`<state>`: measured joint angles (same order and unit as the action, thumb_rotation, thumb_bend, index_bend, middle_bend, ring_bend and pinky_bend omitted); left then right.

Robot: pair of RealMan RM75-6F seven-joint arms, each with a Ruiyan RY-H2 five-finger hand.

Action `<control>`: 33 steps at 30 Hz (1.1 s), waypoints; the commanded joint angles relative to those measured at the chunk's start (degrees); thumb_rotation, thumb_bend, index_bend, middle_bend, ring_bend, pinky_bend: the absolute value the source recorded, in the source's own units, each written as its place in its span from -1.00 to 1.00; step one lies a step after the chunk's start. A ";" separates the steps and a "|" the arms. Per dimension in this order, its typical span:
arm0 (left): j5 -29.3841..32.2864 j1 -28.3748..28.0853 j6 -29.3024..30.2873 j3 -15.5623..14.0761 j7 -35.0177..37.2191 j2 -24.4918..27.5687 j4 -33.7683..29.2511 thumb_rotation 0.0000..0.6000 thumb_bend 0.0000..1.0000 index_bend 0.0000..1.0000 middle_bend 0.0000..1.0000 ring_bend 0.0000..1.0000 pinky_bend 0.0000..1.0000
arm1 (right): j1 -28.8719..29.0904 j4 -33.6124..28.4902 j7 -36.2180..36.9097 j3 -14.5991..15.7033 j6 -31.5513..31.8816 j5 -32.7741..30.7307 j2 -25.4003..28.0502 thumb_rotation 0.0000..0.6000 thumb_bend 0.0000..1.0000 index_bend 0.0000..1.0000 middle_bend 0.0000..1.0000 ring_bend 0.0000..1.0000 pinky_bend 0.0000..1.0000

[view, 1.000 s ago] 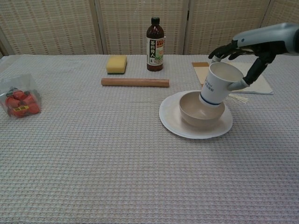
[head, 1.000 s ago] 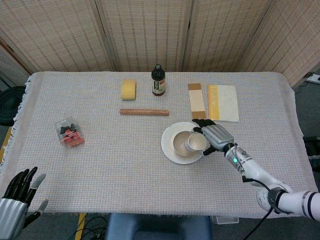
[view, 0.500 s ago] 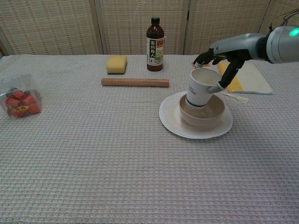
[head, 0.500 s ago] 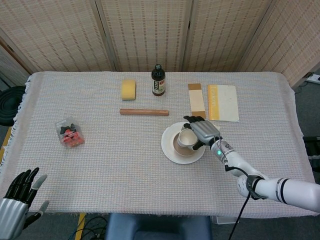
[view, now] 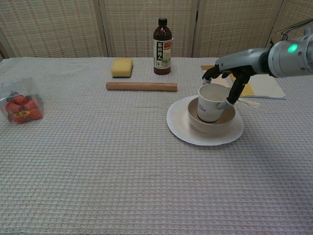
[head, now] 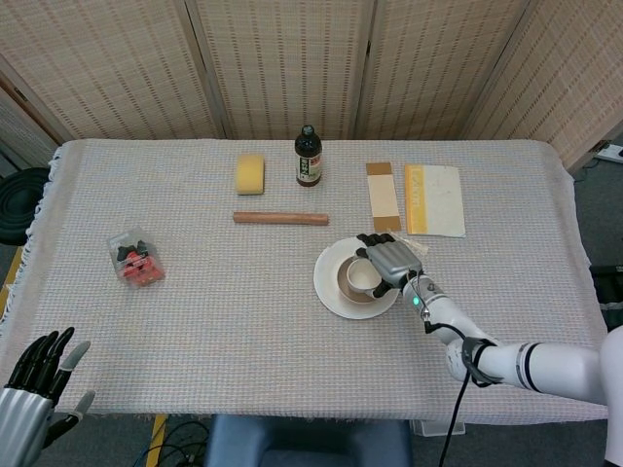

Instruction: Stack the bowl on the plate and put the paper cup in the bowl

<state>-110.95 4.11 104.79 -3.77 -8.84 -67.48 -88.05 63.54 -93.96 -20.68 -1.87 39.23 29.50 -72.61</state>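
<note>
A white plate (view: pixel 182 128) (head: pixel 327 288) lies right of the table's middle with a beige bowl (view: pixel 226 121) (head: pixel 343 276) stacked on it. The white paper cup (view: pixel 210 102) (head: pixel 362 279) stands upright inside the bowl. My right hand (view: pixel 230 80) (head: pixel 390 259) grips the cup from its right side, dark fingers over the rim. My left hand (head: pixel 39 365) hangs at the lower left, off the table's near edge, fingers apart and holding nothing; the chest view does not show it.
Behind the plate lie a wooden stick (view: pixel 142 86), a yellow sponge (view: pixel 122 67) and a dark bottle (view: pixel 162 40). A brown card (head: pixel 383 196) and a yellow-edged paper (head: pixel 434 199) lie at the back right. A bag of red items (view: pixel 19 106) sits far left.
My right hand moved left and down with the cup, turning it from tilted above the bowl's right rim to upright inside the bowl. The left hand stayed put.
</note>
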 commanded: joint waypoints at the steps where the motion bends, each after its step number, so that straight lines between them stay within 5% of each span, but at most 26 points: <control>1: 0.02 -0.05 -0.16 0.01 -0.10 -0.09 0.05 1.00 -0.37 -0.72 -0.97 -0.98 -0.71 | 0.24 0.75 -0.22 0.34 0.22 -0.41 -0.66 1.00 -0.32 -0.33 -0.96 -1.00 -1.00; 12: 0.12 0.21 0.19 -0.01 -0.20 -0.02 0.04 1.00 -0.37 -0.72 -0.97 -0.98 -0.71 | 0.64 3.10 0.22 0.81 -0.79 -1.57 -2.04 1.00 -0.33 -0.36 -0.98 -1.00 -1.00; 19: 0.00 0.34 0.53 0.04 -0.20 -0.04 0.08 1.00 -0.37 -0.72 -0.97 -0.98 -0.71 | 1.36 2.73 0.43 1.53 -2.29 -2.80 -1.31 1.00 -0.42 -0.93 -1.00 -1.00 -1.00; 23: -0.05 0.40 0.70 0.06 -0.16 0.02 0.02 1.00 -0.37 -0.72 -0.97 -0.98 -0.71 | 1.01 2.00 1.69 1.40 -3.05 -2.21 -0.20 1.00 -0.45 -1.00 -1.00 -1.00 -1.00; 33: 0.32 0.48 0.56 0.47 -1.19 -0.36 0.09 1.00 -0.37 -0.72 -0.97 -0.98 -0.71 | -6.15 -10.23 9.95 -1.51 -2.07 10.23 13.06 1.00 -0.50 -1.00 -1.00 -1.00 -1.00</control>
<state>-110.71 4.60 105.42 -3.42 -9.68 -67.71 -87.97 60.29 -100.02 -13.62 -2.15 36.25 35.41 -63.82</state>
